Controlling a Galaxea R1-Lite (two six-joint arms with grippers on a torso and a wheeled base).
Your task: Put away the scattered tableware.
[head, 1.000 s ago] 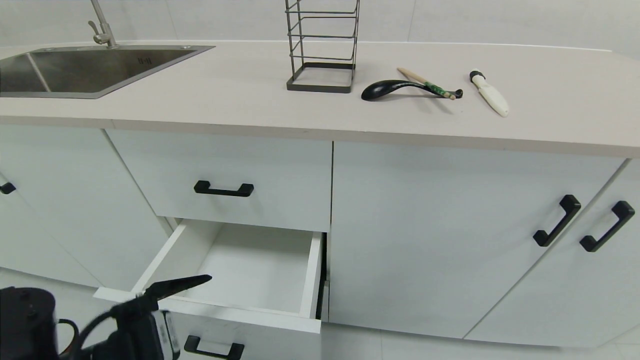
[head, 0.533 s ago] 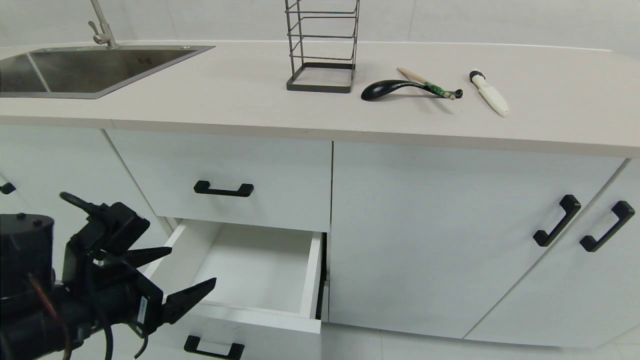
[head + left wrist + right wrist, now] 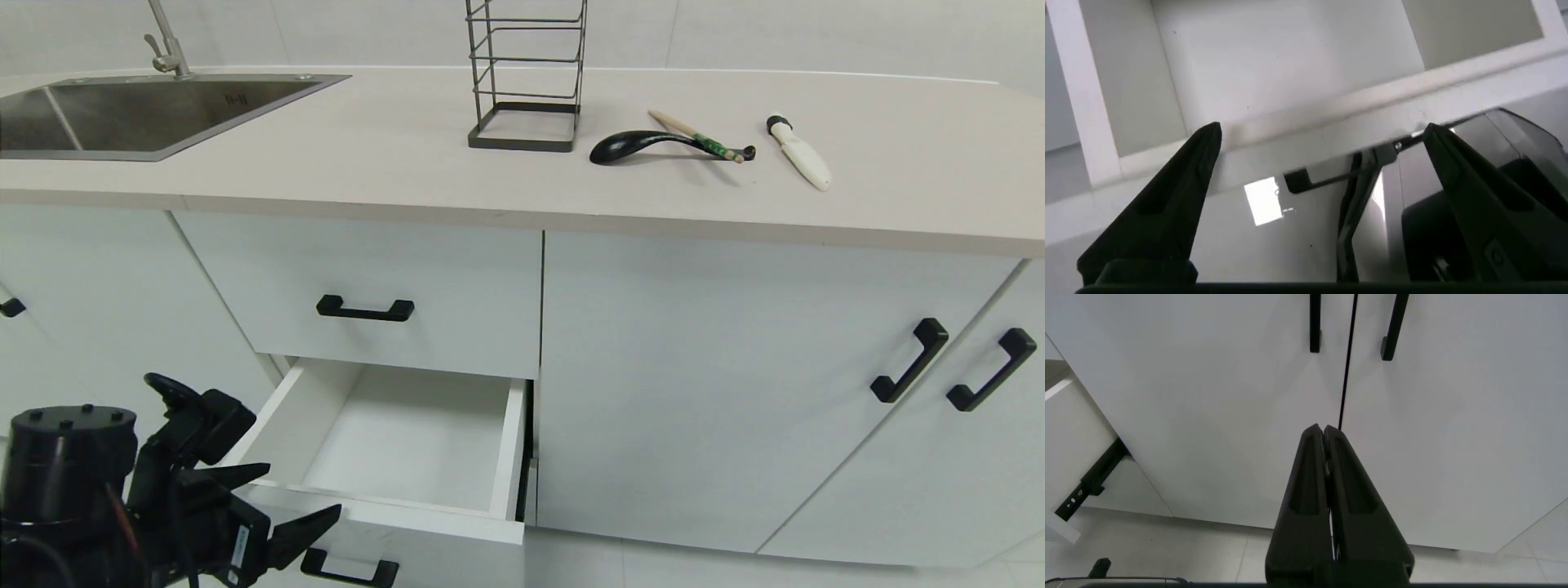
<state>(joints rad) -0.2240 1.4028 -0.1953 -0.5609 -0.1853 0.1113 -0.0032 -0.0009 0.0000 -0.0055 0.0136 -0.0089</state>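
Left gripper [image 3: 303,487] lowered, jaws spread, beside drawer [image 3: 408,441]; spoon [image 3: 645,145] well apart on counter [image 3: 326,163].

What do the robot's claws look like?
Both are matte black. The left gripper has two tapered, pointed fingers, a small white label, loose cables and a round bolted joint behind. The right gripper has the same long wedge-shaped fingers.

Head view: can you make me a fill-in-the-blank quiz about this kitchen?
The lower drawer stands ____.
The black spoon lies on the ____.
The left pincer is ____, while the right pincer is shut.
Missing words: open; counter; open.
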